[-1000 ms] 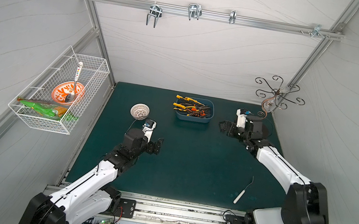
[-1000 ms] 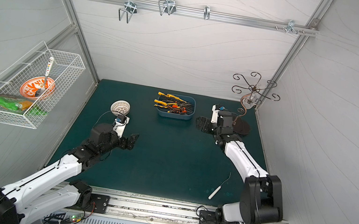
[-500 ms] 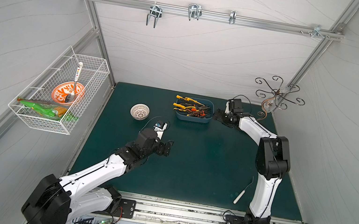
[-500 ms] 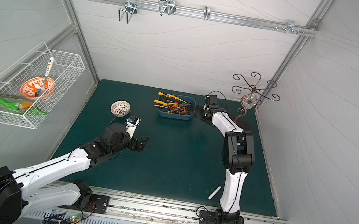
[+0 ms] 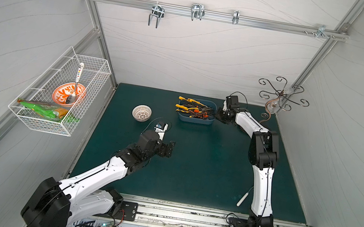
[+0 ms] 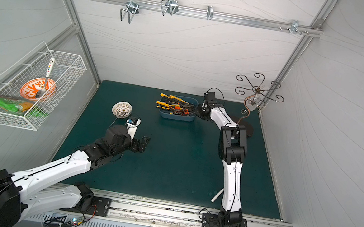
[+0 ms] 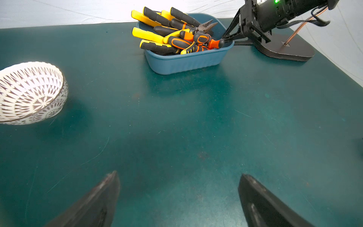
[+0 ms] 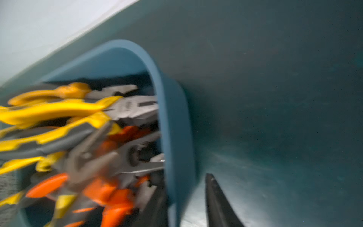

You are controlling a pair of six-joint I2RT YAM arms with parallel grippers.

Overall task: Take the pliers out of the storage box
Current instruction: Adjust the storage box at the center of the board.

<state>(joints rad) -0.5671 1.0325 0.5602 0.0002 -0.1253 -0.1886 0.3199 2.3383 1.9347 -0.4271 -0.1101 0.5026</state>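
My right gripper (image 7: 225,38) has reached the slate-blue plastic storage box (image 7: 186,61), jaws narrowing astride its end wall.
Clamped or not, I cannot tell; the yellow- and orange-handled pliers (image 7: 176,37) all lie inside; left gripper (image 7: 178,176) waits, jaws apart.

The green counter (image 5: 203,172) lies bare across its middle and near side, leaving wide passage. At the far edge, the storage box (image 5: 196,119) is heaped with pliers (image 5: 191,109). Their handles jut over the end nearest a patterned bowl (image 5: 141,113), which sits well apart with open counter between. The right gripper (image 5: 217,116) blocks the box's other end, straddling that wall. A hook stand (image 5: 278,97) crowds the corner just behind it. A white tool (image 5: 243,199) lies beside the right arm (image 5: 261,187).
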